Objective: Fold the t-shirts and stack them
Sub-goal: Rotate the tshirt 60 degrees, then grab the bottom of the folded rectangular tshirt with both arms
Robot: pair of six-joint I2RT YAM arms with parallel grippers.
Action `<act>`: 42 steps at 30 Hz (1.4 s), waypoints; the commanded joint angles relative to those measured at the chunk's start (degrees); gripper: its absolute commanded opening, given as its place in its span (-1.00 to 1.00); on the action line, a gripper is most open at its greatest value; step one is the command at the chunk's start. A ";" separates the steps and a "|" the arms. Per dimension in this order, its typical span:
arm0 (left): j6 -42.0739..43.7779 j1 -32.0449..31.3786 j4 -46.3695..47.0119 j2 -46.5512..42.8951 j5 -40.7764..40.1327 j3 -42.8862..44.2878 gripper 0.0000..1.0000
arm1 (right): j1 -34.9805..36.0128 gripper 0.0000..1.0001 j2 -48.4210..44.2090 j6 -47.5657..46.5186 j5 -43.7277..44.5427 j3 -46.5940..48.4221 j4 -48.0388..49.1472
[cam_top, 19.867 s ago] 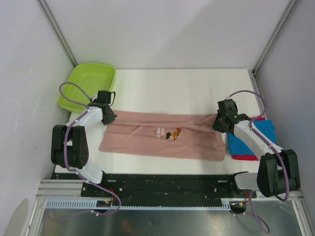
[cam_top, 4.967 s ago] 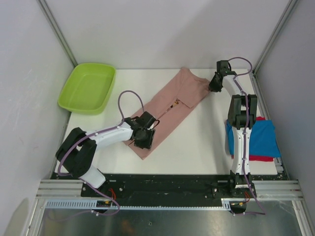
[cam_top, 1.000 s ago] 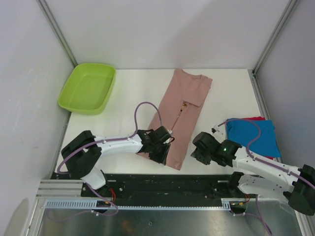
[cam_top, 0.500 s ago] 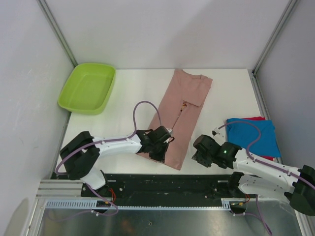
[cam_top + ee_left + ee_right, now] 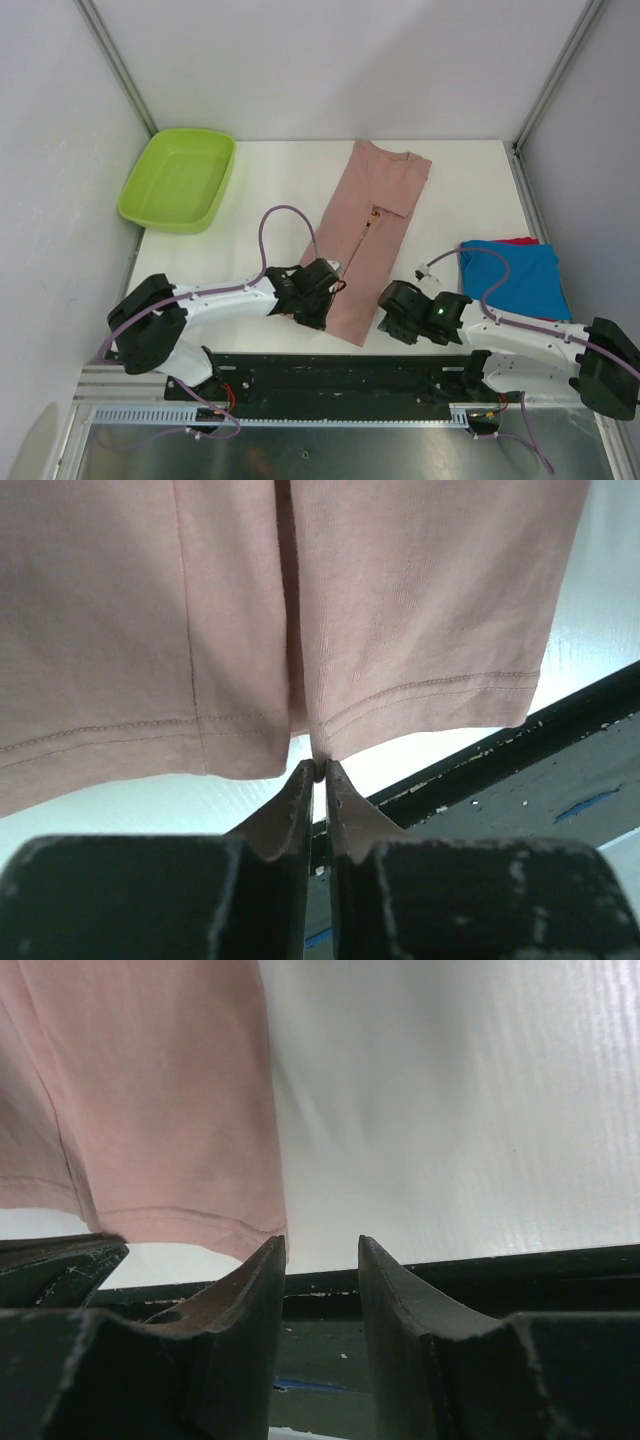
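The dusty pink t-shirt (image 5: 375, 215) lies folded into a long strip, running from the table's back to its near edge. My left gripper (image 5: 320, 303) is at the strip's near hem, left of middle. In the left wrist view the gripper (image 5: 320, 767) is shut, pinching the edge of the pink hem (image 5: 400, 695). My right gripper (image 5: 387, 320) sits just right of the strip's near right corner. In the right wrist view it (image 5: 318, 1250) is open and empty, with the pink shirt's corner (image 5: 200, 1215) touching its left finger (image 5: 262, 1265). A folded blue t-shirt (image 5: 515, 282) lies on a red one (image 5: 520, 242) at the right.
A lime-green tub (image 5: 180, 180) stands at the back left. The black rail (image 5: 330, 365) of the table's near edge runs right below both grippers. White table surface (image 5: 470, 190) shows on both sides of the pink strip.
My right gripper has slid left, up to the pink shirt's near right corner. My left gripper has shifted slightly left and nearer along the hem, and the strip's near end has moved with it.
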 commanded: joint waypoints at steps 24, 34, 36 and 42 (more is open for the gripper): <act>5.98 24.15 -4.41 -15.47 -0.19 -5.03 -0.21 | 10.43 -0.21 14.13 9.78 4.00 -0.53 13.15; 8.92 28.33 -3.31 -11.20 -0.53 -6.06 -0.22 | 10.92 -0.31 15.51 10.53 4.09 -0.53 13.42; 9.54 28.53 -2.91 -9.74 0.05 -5.87 -0.22 | 10.89 -0.35 16.12 10.41 3.85 -0.53 14.02; 10.28 28.65 -1.72 -5.11 1.14 -5.41 -0.26 | 10.94 -0.48 17.13 10.25 3.42 -0.53 14.49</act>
